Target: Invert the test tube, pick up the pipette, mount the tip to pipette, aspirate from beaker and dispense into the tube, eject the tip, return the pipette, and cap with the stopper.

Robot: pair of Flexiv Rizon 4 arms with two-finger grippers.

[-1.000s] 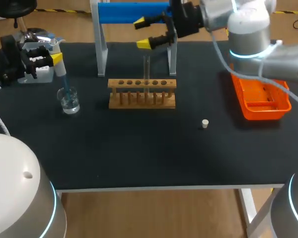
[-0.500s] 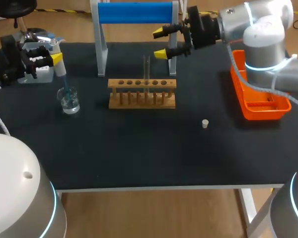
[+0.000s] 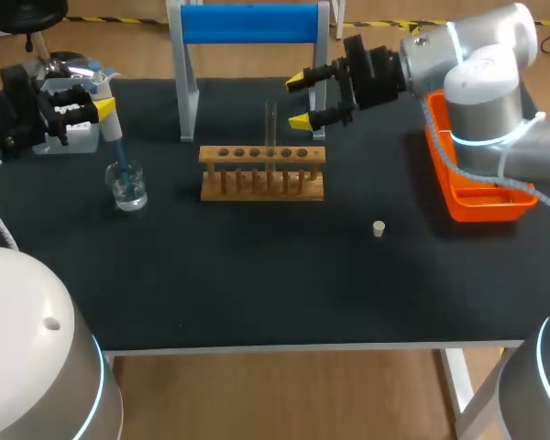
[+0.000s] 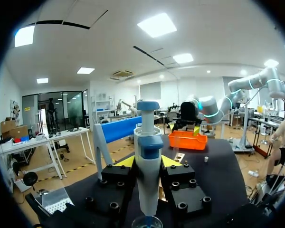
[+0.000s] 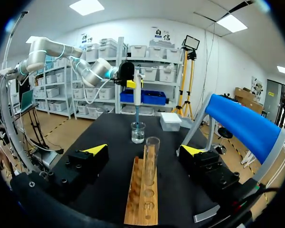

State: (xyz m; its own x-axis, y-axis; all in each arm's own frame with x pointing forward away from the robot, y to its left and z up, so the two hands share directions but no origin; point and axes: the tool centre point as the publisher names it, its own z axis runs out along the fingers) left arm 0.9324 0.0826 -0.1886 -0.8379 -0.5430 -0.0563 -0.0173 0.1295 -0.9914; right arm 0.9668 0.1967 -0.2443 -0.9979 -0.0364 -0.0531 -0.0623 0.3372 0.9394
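Two arms: the left arm (image 3: 9, 115) comes in at the far left corner of the black bench (image 3: 257, 275); the right arm (image 3: 467, 64) comes in from the right, above the orange plastic tray (image 3: 486, 197).
Left fingers (image 3: 105, 107): closed from two sides on the white-and-blue plastic pipette (image 4: 148, 180), which stands upright between the yellow tips.
Pipette tip: the translucent blue tip (image 3: 117, 148) hangs below the left fingers and reaches down into the small clear glass beaker (image 3: 127, 186).
Beaker: on the bench directly under the left fingers, with clear liquid in its bottom.
Right fingers (image 3: 300, 121): spread wide, holding nothing, pointing sideways over the bench.
Test tube: the clear glass test tube (image 5: 152, 159) stands upright, open end up, in the light wooden rack (image 3: 262, 174). It is just ahead of the right fingers, in line with the gap between them, touched by neither.
Stopper: the small pale stopper (image 3: 378, 228) lies on the bench, well apart from both pairs of fingers, nearer the right pair.
Stand: a white frame with a blue roller (image 3: 247, 23) rises behind the rack, beside the right fingers.
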